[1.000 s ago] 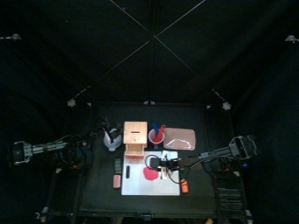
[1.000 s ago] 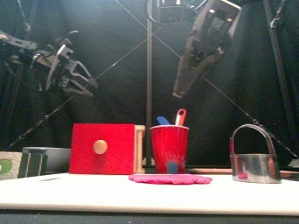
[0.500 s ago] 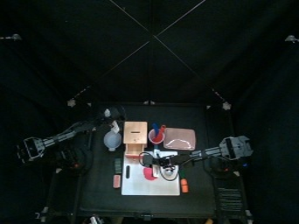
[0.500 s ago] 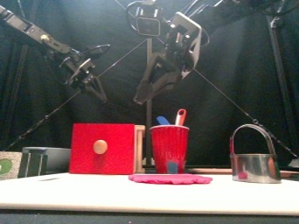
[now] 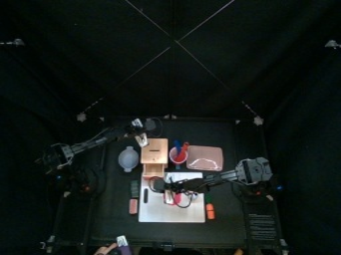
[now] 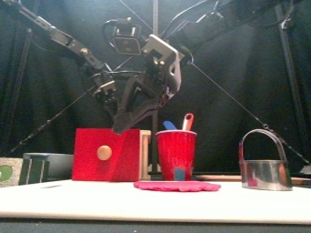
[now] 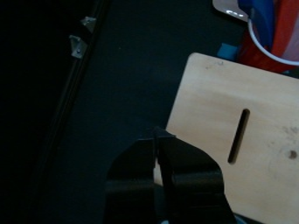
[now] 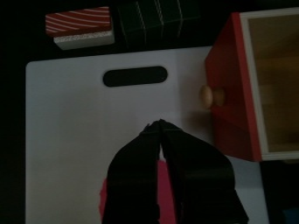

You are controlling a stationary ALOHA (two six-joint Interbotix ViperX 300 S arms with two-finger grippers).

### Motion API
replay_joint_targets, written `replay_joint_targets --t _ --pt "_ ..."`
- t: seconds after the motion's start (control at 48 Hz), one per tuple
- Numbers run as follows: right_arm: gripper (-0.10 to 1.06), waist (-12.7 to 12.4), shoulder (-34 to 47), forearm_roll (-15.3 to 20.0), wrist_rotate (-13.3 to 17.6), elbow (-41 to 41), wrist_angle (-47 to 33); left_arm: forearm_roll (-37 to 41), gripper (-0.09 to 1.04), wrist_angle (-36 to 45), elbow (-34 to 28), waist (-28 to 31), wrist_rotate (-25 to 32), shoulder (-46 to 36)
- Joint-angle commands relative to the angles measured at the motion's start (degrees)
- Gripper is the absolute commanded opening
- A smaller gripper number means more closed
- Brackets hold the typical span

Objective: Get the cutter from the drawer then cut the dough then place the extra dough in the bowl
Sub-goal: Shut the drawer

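Observation:
The pale wooden box [image 5: 155, 151] stands mid-table, its red drawer front [image 6: 104, 155] and knob [image 8: 211, 94] facing the white cutting board [image 5: 174, 204]. Flat pink dough [image 6: 177, 186] lies on the board. The round metal cutter [image 6: 265, 164] with its wire handle stands on the board to the right of the red cup [image 6: 176, 155]. My right gripper [image 5: 158, 184] hangs shut and empty over the board's left part, in front of the drawer. My left gripper [image 5: 144, 127] hovers shut and empty beside the box's back left corner.
A blue-grey bowl [image 5: 128, 157] sits left of the box. Small toy foods [image 5: 132, 204] lie left of the board: a striped piece [image 8: 82, 22] and a dark block [image 8: 152, 17]. An orange toy [image 5: 209, 211] lies at the board's right edge.
Both grippers have gone from open to shut. The right gripper has swung left across the board toward the drawer front. The left gripper has moved back and right to the box.

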Motion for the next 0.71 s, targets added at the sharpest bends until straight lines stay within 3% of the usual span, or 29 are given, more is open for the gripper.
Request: replay_joint_targets --t 0.021,0.312,0.708 --pt "0.09 0.0 0.1 1.5 0.2 -2.6 -0.2 -3.7 0.35 3.1 -5.7 1.3 4.4 3.4" --pt "0.09 -0.4 5.0 4.4 0.2 -8.3 2.1 -14.2 0.35 10.7 -15.1 4.6 17.2 12.9" --pt "0.09 -2.0 8.3 1.4 0.1 -15.5 11.2 -11.6 0.35 14.9 -15.3 5.6 18.6 15.4"
